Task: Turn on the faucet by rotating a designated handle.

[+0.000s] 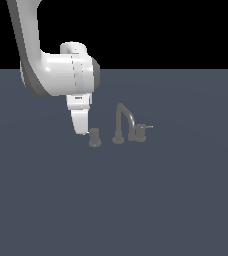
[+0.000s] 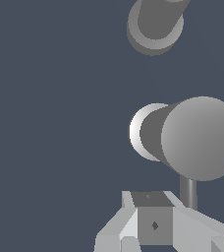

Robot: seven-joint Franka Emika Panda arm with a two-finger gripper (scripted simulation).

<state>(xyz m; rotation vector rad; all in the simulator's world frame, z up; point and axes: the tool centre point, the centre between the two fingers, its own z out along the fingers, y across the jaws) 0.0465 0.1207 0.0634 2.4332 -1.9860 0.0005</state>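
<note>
The handle (image 1: 94,138) stands upright on the dark floor (image 1: 111,210), the leftmost part of the faucet (image 1: 122,123) in the exterior view. The gooseneck spout's base sits at its 3 o'clock, with the twin knob (image 1: 140,133) further out at 3 o'clock. In the wrist view the handle (image 2: 195,138) appears end-on, its thin pin (image 2: 188,193) running down behind the gripper. The gripper (image 1: 81,131) hangs at the handle's 10 o'clock, tip just beside the knob's top. Jaw spacing cannot be determined from either view. The white arm (image 1: 56,70) rises from 11 o'clock.
</note>
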